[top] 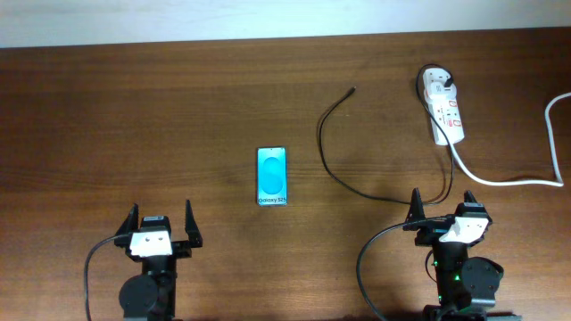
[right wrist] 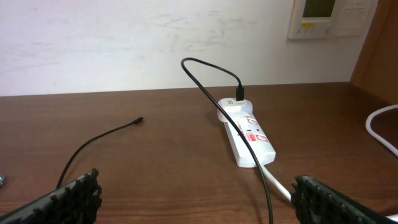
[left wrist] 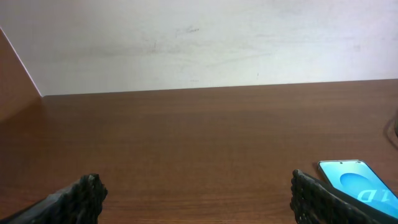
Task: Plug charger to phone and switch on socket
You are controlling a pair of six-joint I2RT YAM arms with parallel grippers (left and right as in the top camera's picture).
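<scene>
1. While the phone [top: 272,176] lies flat with its screen up, the left gripper [top: 161,219] rests left of it, claw spread wide and empty.
2. Right of the phone, apart from it, the charger [top: 321,138] curves over the table [top: 134,107], its tip loose.
3. Farther right of the phone, the socket [top: 444,109] holds the charger's plug.
4. Also right of the phone, the right gripper [top: 442,212] has its claw spread, pinching nothing.
</scene>
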